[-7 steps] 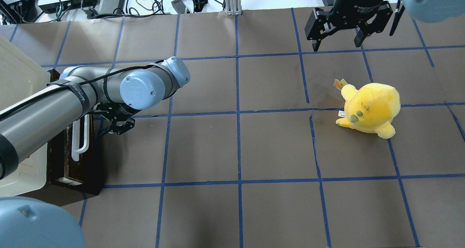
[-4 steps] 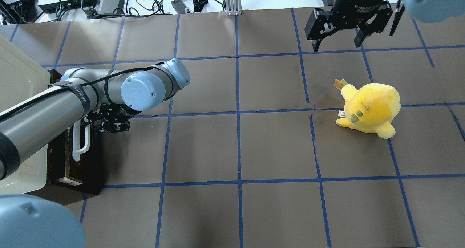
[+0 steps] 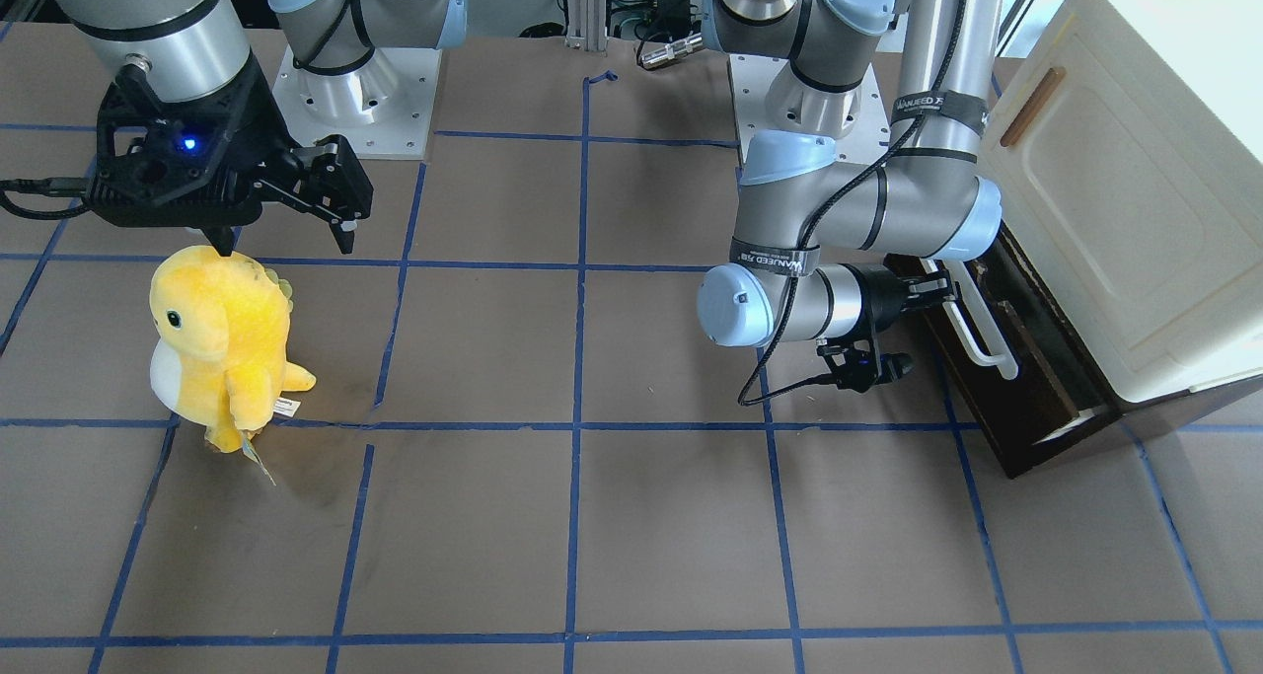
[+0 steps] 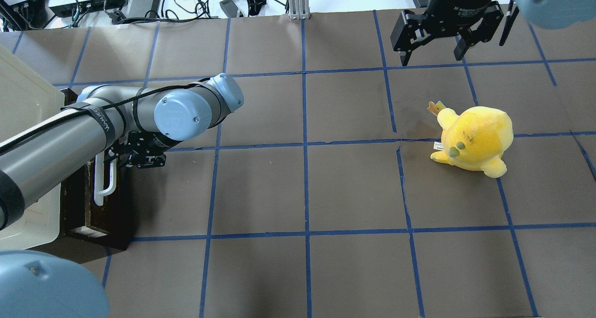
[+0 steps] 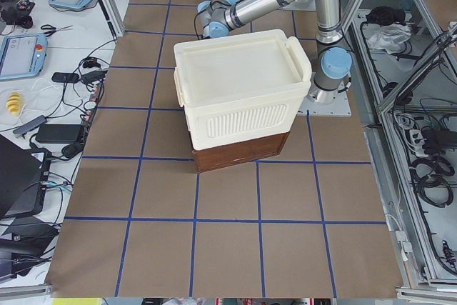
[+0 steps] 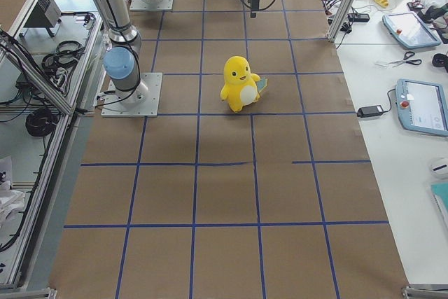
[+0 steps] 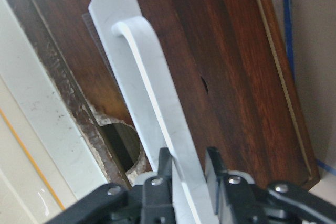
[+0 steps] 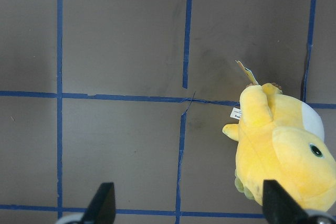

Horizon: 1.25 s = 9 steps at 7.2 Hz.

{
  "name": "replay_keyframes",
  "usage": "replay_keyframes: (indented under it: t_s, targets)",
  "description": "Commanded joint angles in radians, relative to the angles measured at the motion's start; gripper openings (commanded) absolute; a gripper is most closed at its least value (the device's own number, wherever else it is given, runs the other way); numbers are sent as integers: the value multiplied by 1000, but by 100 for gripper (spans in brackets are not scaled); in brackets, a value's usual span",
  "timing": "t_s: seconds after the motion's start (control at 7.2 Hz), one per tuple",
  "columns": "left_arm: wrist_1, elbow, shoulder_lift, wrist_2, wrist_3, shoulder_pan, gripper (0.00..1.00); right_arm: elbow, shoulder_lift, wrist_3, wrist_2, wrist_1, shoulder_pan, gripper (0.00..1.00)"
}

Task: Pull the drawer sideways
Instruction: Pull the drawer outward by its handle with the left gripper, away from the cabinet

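Left wrist-mounted view, left claw [image 7: 189,162] pinching white bar handle [image 7: 152,77] of drawer [image 7: 231,66], right claw [image 8: 189,196] spread

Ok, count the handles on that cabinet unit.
2. The white bar handle is on the dark drawer, gripped by the left gripper; the small cream handle is on the cream bin above. Hidden sides may hold more.

Your left gripper [image 7: 188,178] clamps the white bar handle [image 7: 152,93] of the dark brown drawer [image 7: 231,77], a finger on either side. The handle runs ahead of the claw, and the cream bin [image 7: 42,124] lies to the claw's left.
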Motion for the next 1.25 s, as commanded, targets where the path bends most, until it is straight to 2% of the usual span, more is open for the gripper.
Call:
replay_keyframes:
  t_s: [0.0, 1.11]
  targets:
    - [-1, 16, -8, -10, 5, -2, 0, 0, 0, -2, 0, 0, 0, 100]
    - [-1, 18, -4, -17, 6, -62, 0, 0, 0, 0, 0, 0, 0, 100]
